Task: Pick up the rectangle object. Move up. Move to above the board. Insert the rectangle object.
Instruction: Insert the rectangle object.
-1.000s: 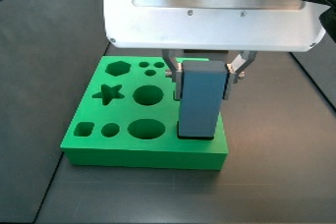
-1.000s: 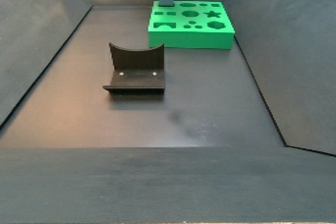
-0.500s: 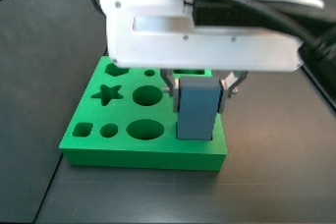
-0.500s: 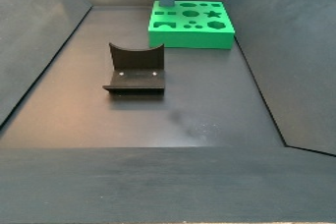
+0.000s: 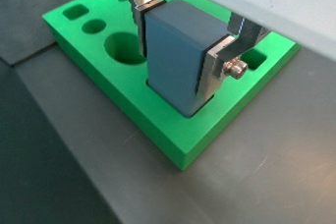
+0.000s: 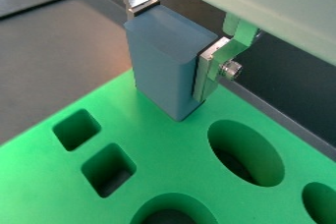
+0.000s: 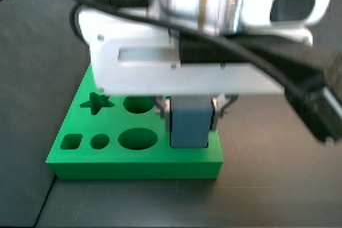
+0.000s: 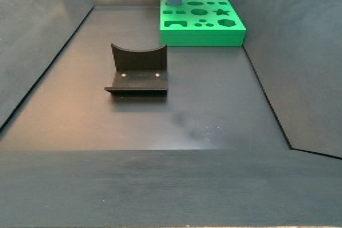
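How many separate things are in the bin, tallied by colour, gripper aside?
Blue-grey: 1, the slim matte rectangular block, held between the gripper fingers partly in the board.
Green: 1, the thick slab board with cut-out holes.
Dark: 1, the L-shaped bracket fixture.
Total: 3.

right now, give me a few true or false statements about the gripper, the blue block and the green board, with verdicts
1. The gripper is shut on the rectangle object. True: a silver finger presses each side of it.
2. The rectangle object lies flat on the dark floor. False: it is upright at the board, with its lower end in the board's slot.
3. The board has round and square cut-outs. True: both show in a wrist view, such as a round hole and a square hole.
4. The fixture sits on top of the board. False: it stands on the floor, apart from the board.
5. The gripper holds a brown notched block. False: the piece is plain blue-grey.
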